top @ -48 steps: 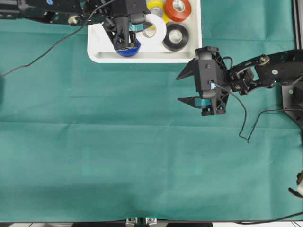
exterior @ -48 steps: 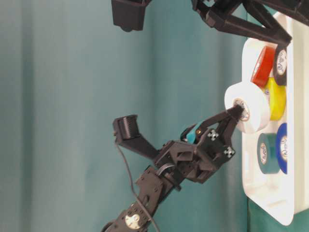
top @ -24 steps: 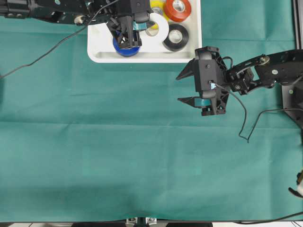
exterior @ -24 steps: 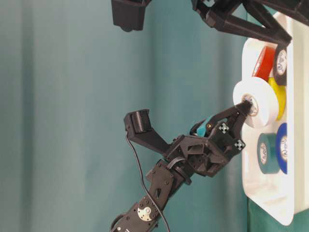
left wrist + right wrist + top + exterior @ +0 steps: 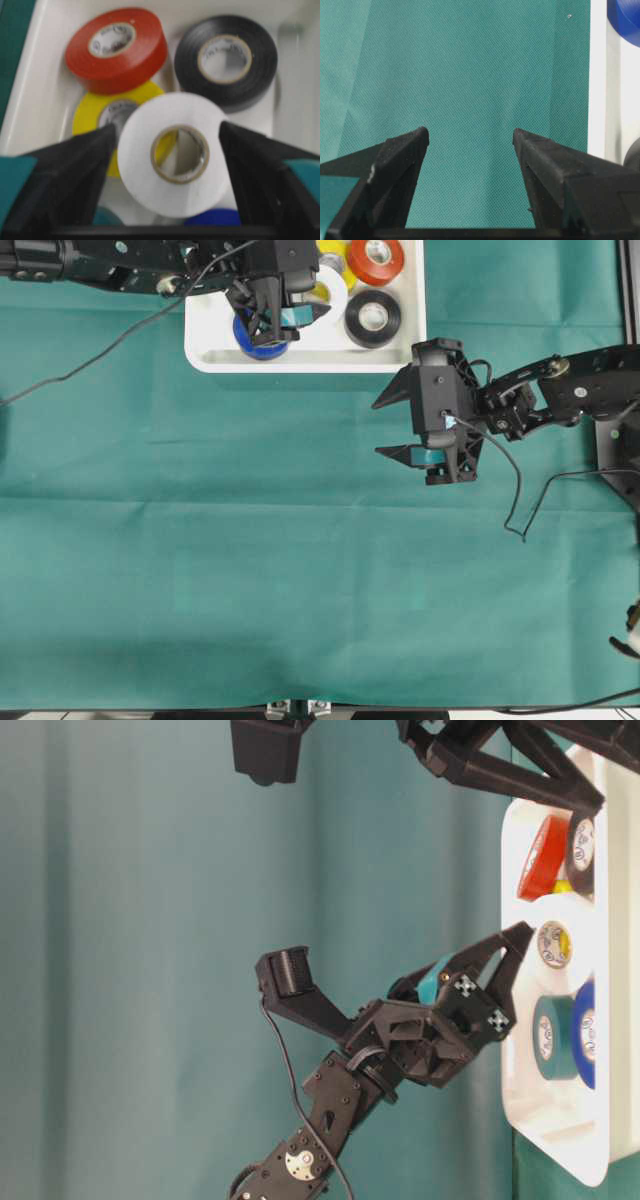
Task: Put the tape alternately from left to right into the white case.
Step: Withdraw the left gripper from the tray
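Tape is what sits between the jaws of the left gripper (image 5: 170, 150): the white roll (image 5: 175, 152) lies in the gap with bare space on both sides, so the jaws stand apart and clamp nothing. It rests tilted, leaning partly on the yellow roll (image 5: 92, 117) just beyond the one jaw, with the orange-red roll (image 5: 117, 47) farther out on that side and the black roll (image 5: 227, 57) farther out past the other jaw. Nearer the wrist, a sliver of the blue roll (image 5: 212, 219) peeks out below the white one, and the teal roll (image 5: 548, 1038) stands beside the blue in the table-level view. All six rolls lie inside the white case (image 5: 210, 345), so by my reading the filling is done or nearly so, with only the leaning white roll left unsettled. The right gripper (image 5: 392, 426) hangs over bare green cloth (image 5: 250, 570), right beside the case, its jaws spread and empty. As for handling, these rolls look light and stiff, a cardboard core wrapped in smooth glossy tape, so they should bear a firm pinch without crushing but may slide on one another and on the plastic floor. The safest hold is probably across the outer rim, or with one finger down the core hole. A nudge while backing out could roll the white one off the yellow.
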{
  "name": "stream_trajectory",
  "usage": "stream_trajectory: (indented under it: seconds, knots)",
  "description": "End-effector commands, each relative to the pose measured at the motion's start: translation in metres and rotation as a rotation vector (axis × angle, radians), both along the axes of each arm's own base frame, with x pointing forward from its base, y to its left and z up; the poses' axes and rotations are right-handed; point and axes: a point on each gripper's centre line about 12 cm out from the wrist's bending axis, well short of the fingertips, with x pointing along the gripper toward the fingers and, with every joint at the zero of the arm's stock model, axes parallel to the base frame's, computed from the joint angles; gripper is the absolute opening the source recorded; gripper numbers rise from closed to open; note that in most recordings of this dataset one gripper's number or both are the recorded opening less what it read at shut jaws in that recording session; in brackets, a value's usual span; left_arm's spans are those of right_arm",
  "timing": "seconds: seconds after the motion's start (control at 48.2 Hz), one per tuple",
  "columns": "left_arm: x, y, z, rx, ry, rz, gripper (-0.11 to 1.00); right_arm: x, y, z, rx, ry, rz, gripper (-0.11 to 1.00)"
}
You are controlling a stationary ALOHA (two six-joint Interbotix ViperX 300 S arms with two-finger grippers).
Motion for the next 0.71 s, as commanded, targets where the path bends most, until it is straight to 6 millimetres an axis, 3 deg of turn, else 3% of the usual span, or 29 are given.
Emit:
stream_trajectory:
  seconds: [0.0,0.332,0.685]
  knots:
    - [0.001,-0.001,0.024,0.022,-0.057,-0.002,0.89,0.006,0.001,0.009,0.006,-0.034,0.003,0.75]
    - [-0.005,-0.003,0.025,0.018,-0.054,-0.002,0.89,0.006,0.001,0.009,0.006,-0.033,0.003,0.75]
    - [-0.019,-0.029,0.030,0.010,-0.050,-0.045,0.89,0.007,0.001,0.010,0.006,-0.036,0.003,0.75]
